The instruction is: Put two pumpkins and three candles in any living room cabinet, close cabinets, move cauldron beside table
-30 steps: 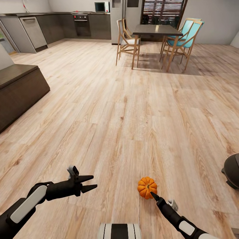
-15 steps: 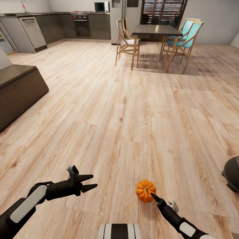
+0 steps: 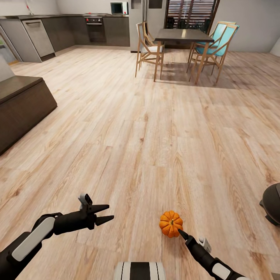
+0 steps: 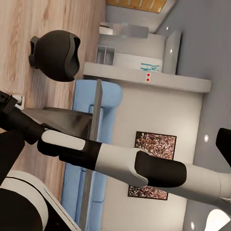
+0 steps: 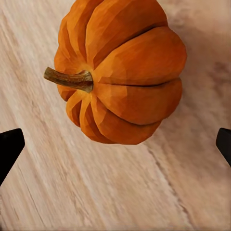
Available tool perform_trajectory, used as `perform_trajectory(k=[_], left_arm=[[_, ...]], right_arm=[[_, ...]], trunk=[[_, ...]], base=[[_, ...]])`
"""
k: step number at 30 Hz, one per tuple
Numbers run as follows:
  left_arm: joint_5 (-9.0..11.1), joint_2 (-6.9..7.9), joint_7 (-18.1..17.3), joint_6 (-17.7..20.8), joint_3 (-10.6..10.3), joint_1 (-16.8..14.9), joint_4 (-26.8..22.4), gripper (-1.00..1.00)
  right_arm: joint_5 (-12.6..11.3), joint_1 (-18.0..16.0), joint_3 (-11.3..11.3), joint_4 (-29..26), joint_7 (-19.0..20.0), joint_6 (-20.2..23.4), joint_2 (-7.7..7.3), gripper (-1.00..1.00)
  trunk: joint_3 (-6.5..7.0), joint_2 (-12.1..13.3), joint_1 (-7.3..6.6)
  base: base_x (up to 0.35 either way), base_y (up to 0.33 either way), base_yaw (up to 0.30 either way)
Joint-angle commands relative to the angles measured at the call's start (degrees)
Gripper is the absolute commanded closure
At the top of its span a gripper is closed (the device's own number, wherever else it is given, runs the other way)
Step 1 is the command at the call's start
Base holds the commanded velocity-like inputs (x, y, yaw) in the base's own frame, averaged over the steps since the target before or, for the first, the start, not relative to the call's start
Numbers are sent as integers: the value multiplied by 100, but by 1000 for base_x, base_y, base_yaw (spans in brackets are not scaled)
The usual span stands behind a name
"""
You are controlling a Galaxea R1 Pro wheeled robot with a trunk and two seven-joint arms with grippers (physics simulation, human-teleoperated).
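I see the pumpkin (image 3: 170,223) on the floor (image 3: 155,136) just ahead of my spread right pincer (image 3: 182,233), untouched.

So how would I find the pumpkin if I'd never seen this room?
Start at the big bare wooden floor in front of the dining table, then look down near the robot's right gripper. The pumpkin sits on the floor just ahead of its open fingertips. It's the one bright orange, ribbed thing with a brown stem; the cauldron off to the right is black and smooth.
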Motion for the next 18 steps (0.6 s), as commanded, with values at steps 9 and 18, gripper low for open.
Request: perform_trajectory(k=[9,18], left_arm=[[16,5,-12,18,-12,-5,13,-100],[16,-2,-10,15,-12,-5,17,-100]], right_arm=[[-82,-2,13,17,5,55,-2,-100],[-85,-2,-2,52,-15,56,-2,-100]], trunk=[[-4,-1,-1],[-4,-1,-1]], base=[[72,0,0],[19,0,0]])
